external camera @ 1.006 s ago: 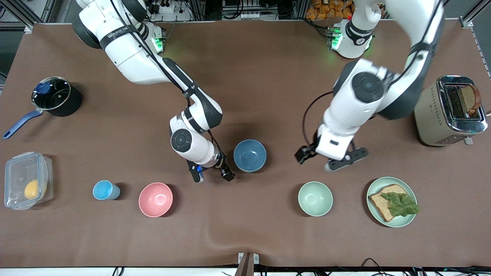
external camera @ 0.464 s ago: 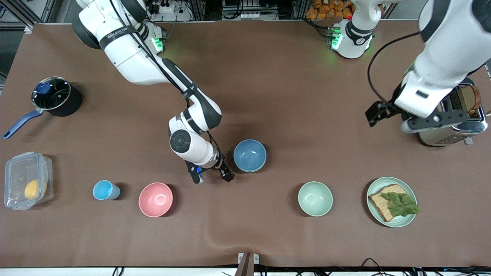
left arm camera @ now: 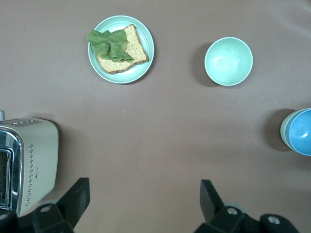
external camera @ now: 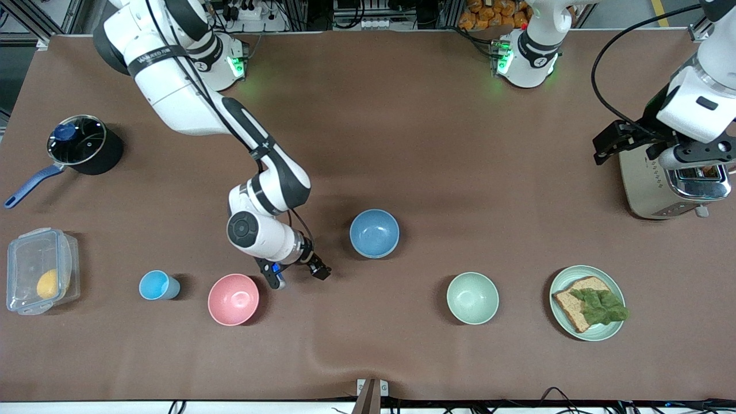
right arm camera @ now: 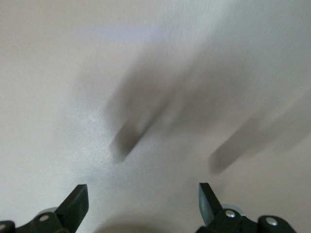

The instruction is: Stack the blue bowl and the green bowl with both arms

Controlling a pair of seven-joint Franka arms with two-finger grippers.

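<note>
While both arms are up over the brown-covered table (external camera: 402,132), neither holds anything. The right arm (external camera: 190,109) reaches down toward the table's middle. The left arm (external camera: 698,98) hangs over the toaster (external camera: 650,184) at its own end of the table.

At the right arm's end stand a lidded saucepan (external camera: 86,146) and, nearer the camera, a clear plastic container (external camera: 40,270) with a yellow fruit (external camera: 49,283) inside. A pale green plate (external camera: 609,333) carries a slice of bread (external camera: 578,299) topped with lettuce (external camera: 601,307).

The blue bowl (external camera: 374,233) stands upright mid-table. In the left wrist view it sits nested inside the green bowl (left arm camera: 284,131), whose dull sage wall shows around it. A mint-green bowl (external camera: 472,298) lies nearer the camera, beside the plate. A pink bowl (external camera: 233,299) and a small light-blue cup (external camera: 158,285) stand toward the right arm's end.

The right gripper (external camera: 298,276) hovers over bare cloth between the pink bowl and the blue bowl, fingers spread apart and empty. The left gripper (left arm camera: 143,201) is likewise spread wide, gripping nothing.
</note>
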